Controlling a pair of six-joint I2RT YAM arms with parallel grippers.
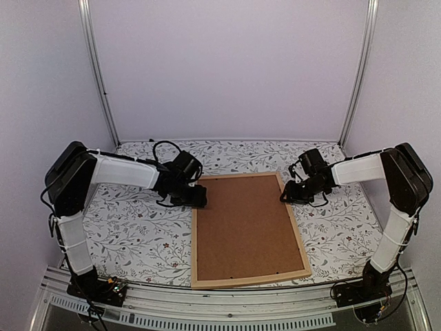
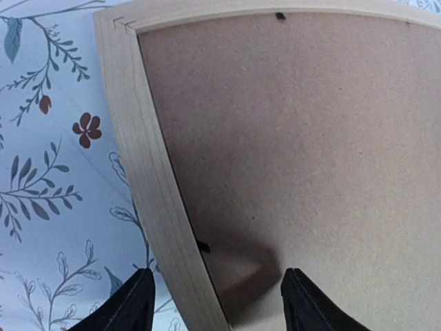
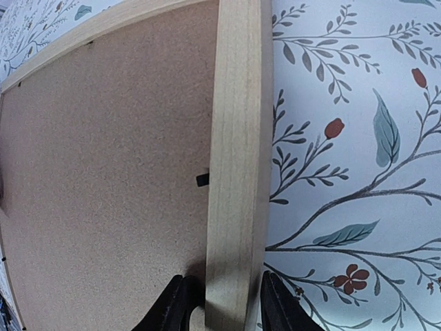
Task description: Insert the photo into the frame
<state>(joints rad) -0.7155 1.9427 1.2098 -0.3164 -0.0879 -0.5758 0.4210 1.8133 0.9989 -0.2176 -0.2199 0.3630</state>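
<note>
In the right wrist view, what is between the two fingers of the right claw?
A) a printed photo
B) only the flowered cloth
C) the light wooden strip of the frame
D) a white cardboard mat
C: the fingers of the right claw sit against both sides of a light wooden strip of the frame, with the brown backing board on one side and the flowered tablecloth on the other.

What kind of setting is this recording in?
Probably a lab recording booth: plain white walls, aluminium corner posts, floral-print table cover, bolted-down left arm and right arm flanking a light wooden frame.
</note>
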